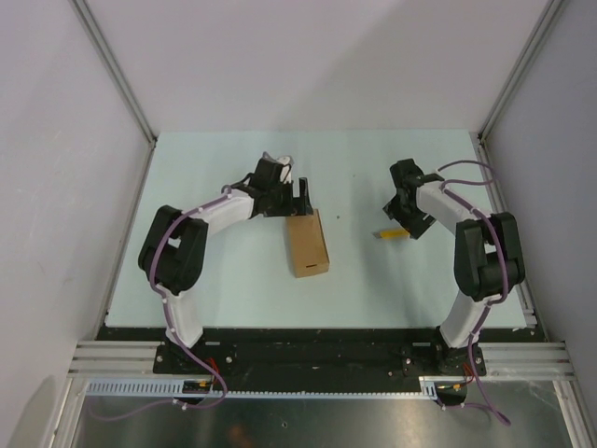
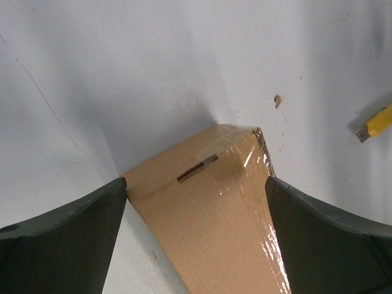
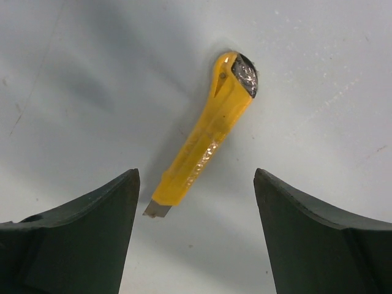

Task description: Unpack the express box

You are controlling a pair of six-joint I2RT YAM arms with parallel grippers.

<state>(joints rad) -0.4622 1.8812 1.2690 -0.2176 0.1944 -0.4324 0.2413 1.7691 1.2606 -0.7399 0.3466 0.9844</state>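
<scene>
Left gripper [image 1: 300, 194] fingers [image 2: 61, 239] are spread wide astride the far end of the express box [image 1: 307, 245]. Contact cannot be confirmed, and that end is hidden from above. The box, flat brown cardboard glossed with clear tape [image 2: 269, 245], is laid mid-table [image 1: 224, 280]. Right of it, a slim yellow plastic utility knife [image 3: 208, 147] is seen lying flat. It is framed by the right gripper [image 3: 196, 177], fingers apart, nothing held.
</scene>
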